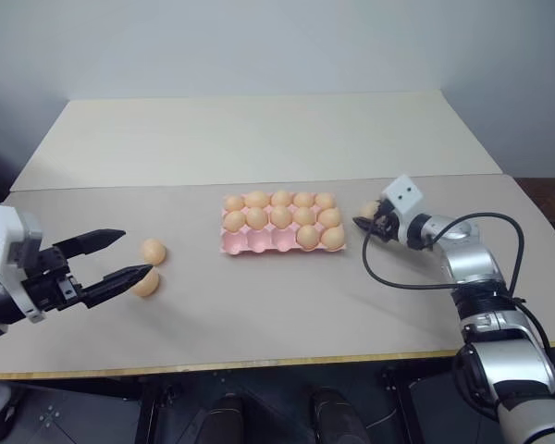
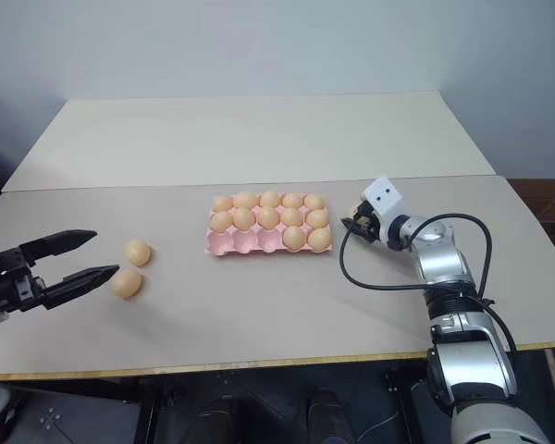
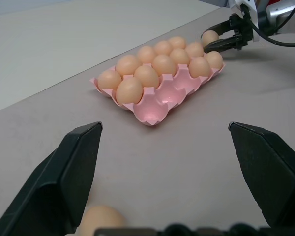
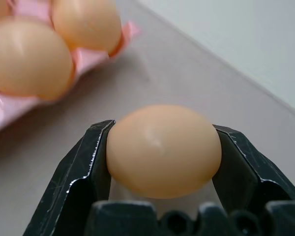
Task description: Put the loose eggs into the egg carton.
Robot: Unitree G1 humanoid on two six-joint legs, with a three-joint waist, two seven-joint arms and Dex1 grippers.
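The pink egg carton lies mid-table, its two far rows full of eggs and two more in the near row at its right end. Two loose eggs lie on the table to its left. My left gripper stands open just beside them, its nearer fingertip close to the nearer egg. Right of the carton, my right gripper is shut on a third loose egg, low over the table by the carton's right end.
A second table top adjoins at the back. A black cable loops from my right forearm onto the table. The table's front edge runs close below both arms.
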